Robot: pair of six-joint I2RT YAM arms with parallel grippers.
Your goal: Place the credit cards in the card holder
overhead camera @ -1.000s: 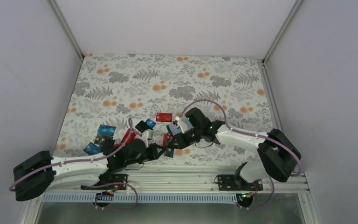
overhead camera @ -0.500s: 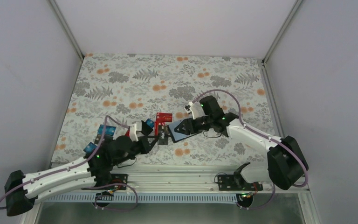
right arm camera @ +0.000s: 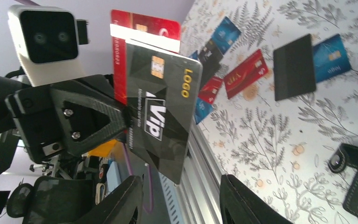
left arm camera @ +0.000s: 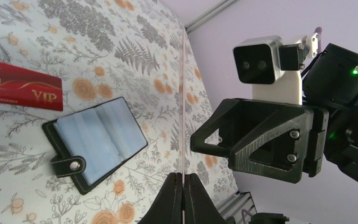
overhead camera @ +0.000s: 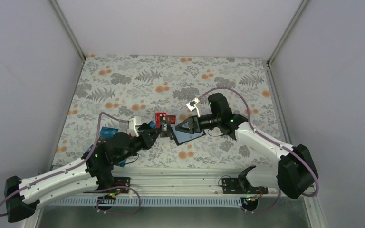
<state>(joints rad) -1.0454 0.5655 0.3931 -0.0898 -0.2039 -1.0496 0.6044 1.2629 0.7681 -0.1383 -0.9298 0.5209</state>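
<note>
My left gripper (overhead camera: 160, 131) is shut on a black VIP credit card (right arm camera: 161, 112) with a red card (right arm camera: 142, 29) behind it, held upright above the table; in the left wrist view (left arm camera: 182, 179) the card shows edge-on. My right gripper (overhead camera: 177, 127) is open and empty, its jaws wide (right arm camera: 182, 183), facing the held cards just short of them. The card holder (left arm camera: 95, 142) lies open on the table, grey-blue inside up, below my right gripper (left arm camera: 261, 140); it also shows in the top view (overhead camera: 188, 136).
A red VIP card (left arm camera: 21, 86) lies beside the holder. Several more cards lie on the floral cloth to the left: blue (right arm camera: 226, 32), red (right arm camera: 247, 70), black (right arm camera: 293, 67), blue (right arm camera: 333, 56). The metal rail (overhead camera: 185, 178) runs along the near edge.
My left arm has lifted the cards up. My right gripper has risen off the holder, which now lies open, and turned to face the cards.
</note>
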